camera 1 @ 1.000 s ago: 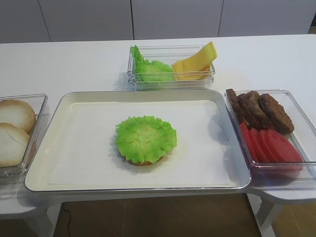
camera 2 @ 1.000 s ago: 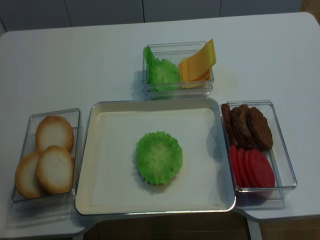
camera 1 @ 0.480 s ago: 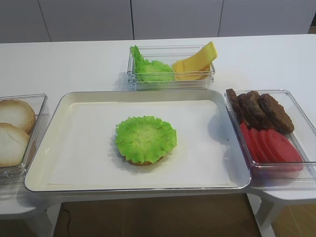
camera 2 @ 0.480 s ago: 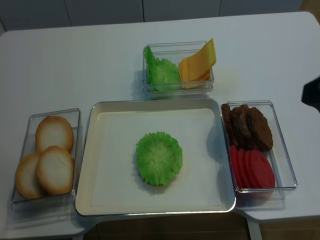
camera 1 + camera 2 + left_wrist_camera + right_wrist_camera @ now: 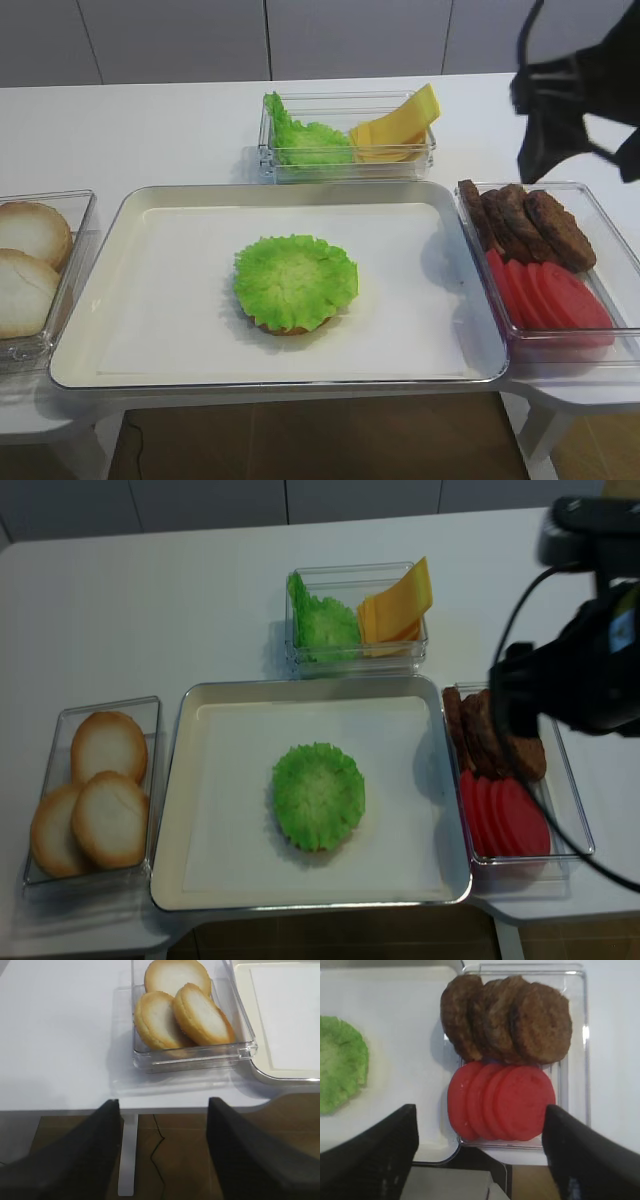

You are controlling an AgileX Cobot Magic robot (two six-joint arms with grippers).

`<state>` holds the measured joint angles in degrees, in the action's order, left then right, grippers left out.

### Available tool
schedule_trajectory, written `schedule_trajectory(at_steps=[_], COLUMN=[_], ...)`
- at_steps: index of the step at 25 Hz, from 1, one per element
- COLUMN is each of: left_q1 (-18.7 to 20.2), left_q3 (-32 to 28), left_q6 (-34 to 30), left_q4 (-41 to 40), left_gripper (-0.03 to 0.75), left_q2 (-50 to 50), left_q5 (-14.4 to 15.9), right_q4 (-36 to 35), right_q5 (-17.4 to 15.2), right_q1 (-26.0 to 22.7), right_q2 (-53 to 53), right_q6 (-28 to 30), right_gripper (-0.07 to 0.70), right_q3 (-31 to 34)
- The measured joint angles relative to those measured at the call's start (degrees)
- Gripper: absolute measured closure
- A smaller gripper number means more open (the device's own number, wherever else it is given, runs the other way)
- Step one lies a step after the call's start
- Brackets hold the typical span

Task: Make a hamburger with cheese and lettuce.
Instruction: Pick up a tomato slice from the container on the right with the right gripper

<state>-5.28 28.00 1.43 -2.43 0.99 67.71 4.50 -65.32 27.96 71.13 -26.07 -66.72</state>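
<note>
White table setup: the hamburger (bun base under lettuce) sits mid-tray, and the right gripper, fingers spread and empty above the patties, must next reach a patty below.

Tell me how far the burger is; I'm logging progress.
Done: the hamburger on the tray has a bun base and lettuce leaf. In hand: nothing; the right gripper hangs open over the tomato slices. Left: patty and cheese, untouched in their boxes.
</note>
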Motion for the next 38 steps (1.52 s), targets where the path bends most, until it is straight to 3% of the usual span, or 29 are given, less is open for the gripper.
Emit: schedule_trajectory(at_steps=[8, 21, 30, 38], left_q1=[0.0, 0.0, 0.0, 0.0], left_q3=[0.0, 0.0, 0.0, 0.0], left_q6=[0.0, 0.0, 0.0, 0.0], left_q4=[0.0, 0.0, 0.0, 0.0], left_gripper=[0.309, 0.309, 0.309, 0.309], left_q2=[0.0, 0.0, 0.0, 0.0], left_q5=[0.0, 0.0, 0.0, 0.0], right_q4=[5.22, 7.16, 7.29, 7.29], right_q5=[-0.07, 0.78, 2.03, 2.11], right_q1=[7.76, 8.0, 8.05, 8.05], right_q2=[9.81, 18.67, 20.89, 22.21], right_q6=[-3.68, -2.52, -0.75, -0.12], right_gripper=[0.07, 0.157, 0.296, 0.309], right_q3=[0.0, 0.0, 0.0, 0.0])
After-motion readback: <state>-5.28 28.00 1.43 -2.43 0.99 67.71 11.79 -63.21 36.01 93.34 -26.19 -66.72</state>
